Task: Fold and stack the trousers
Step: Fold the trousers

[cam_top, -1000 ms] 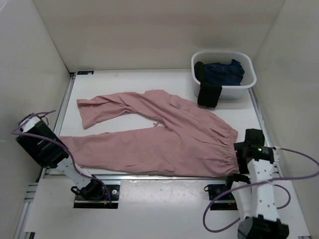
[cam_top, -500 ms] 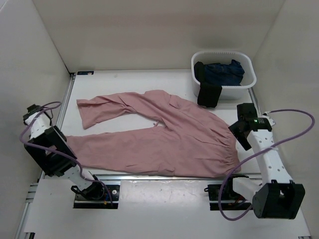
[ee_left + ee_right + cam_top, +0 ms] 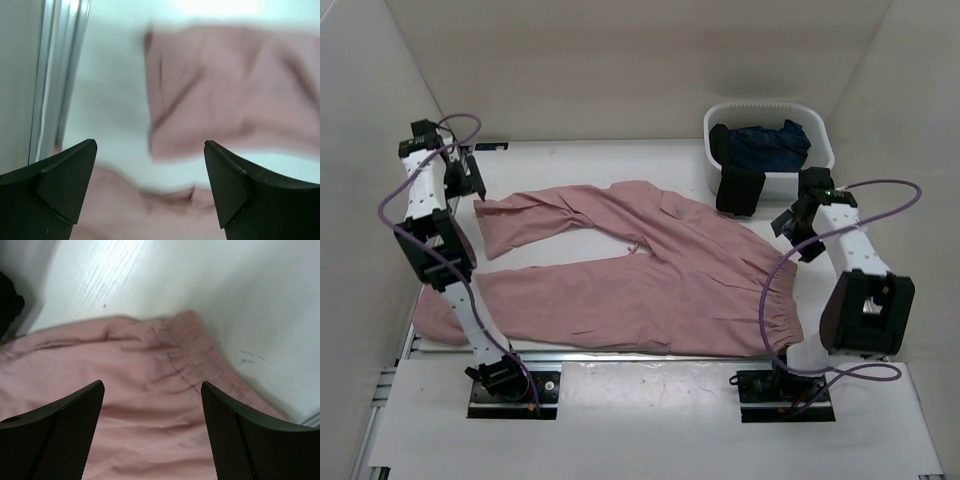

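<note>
The dusty-pink trousers (image 3: 650, 275) lie spread flat on the white table, waistband (image 3: 782, 295) to the right and both legs running left. My left gripper (image 3: 468, 183) hovers open at the far left, just beyond the far leg's cuff (image 3: 490, 222). In the left wrist view the open gripper (image 3: 150, 143) holds nothing, with that cuff (image 3: 215, 90) ahead and the near leg (image 3: 150, 215) blurred below. My right gripper (image 3: 788, 226) stands open above the far end of the waistband. The right wrist view shows the gripper (image 3: 152, 384) over gathered pink fabric (image 3: 150, 410), nothing between the fingers.
A white basket (image 3: 765, 106) stands at the back right with a dark blue garment (image 3: 770, 145) inside and a black garment (image 3: 740, 190) draped over its front. The near leg's end (image 3: 435, 322) bunches at the table's left near edge. White walls enclose the table.
My left gripper has opened and swung from the near left edge up to the far leg's cuff. The right arm moved from the waistband's near end to its far end.
</note>
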Robot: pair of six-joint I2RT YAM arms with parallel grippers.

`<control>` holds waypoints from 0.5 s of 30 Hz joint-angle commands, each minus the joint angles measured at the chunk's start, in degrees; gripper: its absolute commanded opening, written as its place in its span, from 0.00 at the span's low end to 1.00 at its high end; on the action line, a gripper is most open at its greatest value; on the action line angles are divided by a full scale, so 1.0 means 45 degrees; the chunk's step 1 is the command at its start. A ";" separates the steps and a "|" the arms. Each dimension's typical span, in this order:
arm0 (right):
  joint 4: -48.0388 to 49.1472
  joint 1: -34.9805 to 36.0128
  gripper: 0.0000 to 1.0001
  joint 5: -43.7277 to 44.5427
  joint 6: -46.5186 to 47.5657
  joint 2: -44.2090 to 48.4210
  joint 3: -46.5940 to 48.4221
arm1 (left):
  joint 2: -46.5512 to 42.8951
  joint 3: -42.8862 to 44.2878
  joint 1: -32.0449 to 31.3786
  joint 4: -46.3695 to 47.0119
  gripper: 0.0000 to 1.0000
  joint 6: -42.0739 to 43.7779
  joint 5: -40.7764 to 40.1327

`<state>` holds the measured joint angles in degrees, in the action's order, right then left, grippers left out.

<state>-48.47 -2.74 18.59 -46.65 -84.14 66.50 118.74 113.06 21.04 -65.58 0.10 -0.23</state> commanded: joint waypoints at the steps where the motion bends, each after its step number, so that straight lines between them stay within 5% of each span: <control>1: 0.0515 -0.0347 0.83 -0.1473 0.0485 -0.1278 0.0866 | 0.2432 0.3248 -0.0007 -0.0622 1.00 -0.0022 0.1316; 12: 0.1610 -0.0855 0.88 -0.2861 -0.1058 -0.3897 -0.0032 | 0.4178 0.2725 -0.0124 0.1955 1.00 -0.0022 0.3020; 15: 0.1610 -0.0972 0.79 -0.2745 -0.1058 -0.4561 -0.0032 | 0.4589 0.2728 -0.0241 0.1957 1.00 -0.0022 0.2672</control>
<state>-42.39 -6.57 7.03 -49.93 -102.54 66.63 139.46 123.55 20.43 -58.96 0.01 10.50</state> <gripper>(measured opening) 0.810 0.998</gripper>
